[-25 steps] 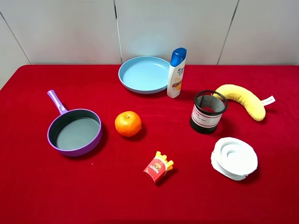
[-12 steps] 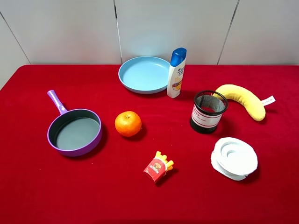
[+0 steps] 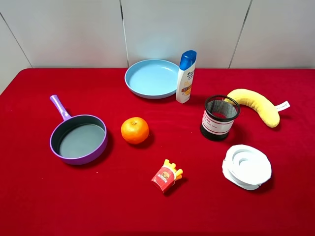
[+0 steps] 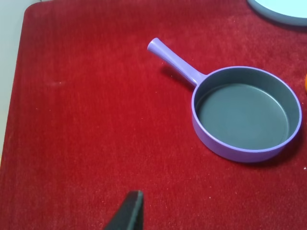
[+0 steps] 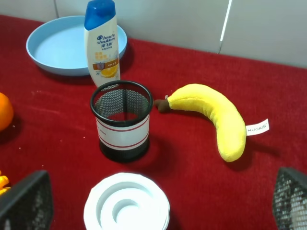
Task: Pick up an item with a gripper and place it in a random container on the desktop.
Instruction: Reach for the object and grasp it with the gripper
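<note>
Showing only edge-cropped fingertips [image 5: 26, 201], right end effector [image 5: 158, 203] wide; left end effector [image 4: 128, 214] mostly hidden, spread untellable.

My bench [image 3: 39, 211], red cloth, carries: purple pan [image 3: 78, 140], orange [image 3: 135, 130], toy fries [image 3: 166, 176], blue plate [image 3: 150, 78], shampoo bottle [image 3: 186, 77], mesh cup [image 3: 219, 118], plush banana [image 3: 256, 105], white lid [image 3: 247, 167].

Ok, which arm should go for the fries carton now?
Probably right: its open end effector has the fries at its view's edge, while the left wrist view shows the pan, no fries.
</note>
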Controlling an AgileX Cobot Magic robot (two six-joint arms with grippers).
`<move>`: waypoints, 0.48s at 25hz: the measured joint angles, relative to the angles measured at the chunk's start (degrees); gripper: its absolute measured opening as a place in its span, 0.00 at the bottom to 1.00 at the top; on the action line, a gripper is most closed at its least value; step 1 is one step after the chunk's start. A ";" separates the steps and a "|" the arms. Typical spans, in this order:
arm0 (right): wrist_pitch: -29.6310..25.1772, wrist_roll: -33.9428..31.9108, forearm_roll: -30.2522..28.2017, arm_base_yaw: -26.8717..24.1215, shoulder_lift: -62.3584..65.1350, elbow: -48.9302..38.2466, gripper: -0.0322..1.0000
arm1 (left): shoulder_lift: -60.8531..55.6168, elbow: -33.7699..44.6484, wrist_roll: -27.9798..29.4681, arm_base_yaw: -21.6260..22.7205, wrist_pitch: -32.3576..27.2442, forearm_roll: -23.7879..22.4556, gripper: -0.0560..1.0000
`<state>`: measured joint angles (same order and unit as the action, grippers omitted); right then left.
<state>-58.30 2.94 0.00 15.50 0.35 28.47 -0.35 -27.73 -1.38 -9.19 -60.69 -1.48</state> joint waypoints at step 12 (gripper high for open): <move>0.00 0.00 0.00 0.00 0.00 0.00 0.70 | 0.00 0.00 0.00 0.00 0.00 0.00 0.99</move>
<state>-58.30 2.94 0.00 15.50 0.35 28.47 -0.35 -27.73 -1.38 -9.19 -60.69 -1.48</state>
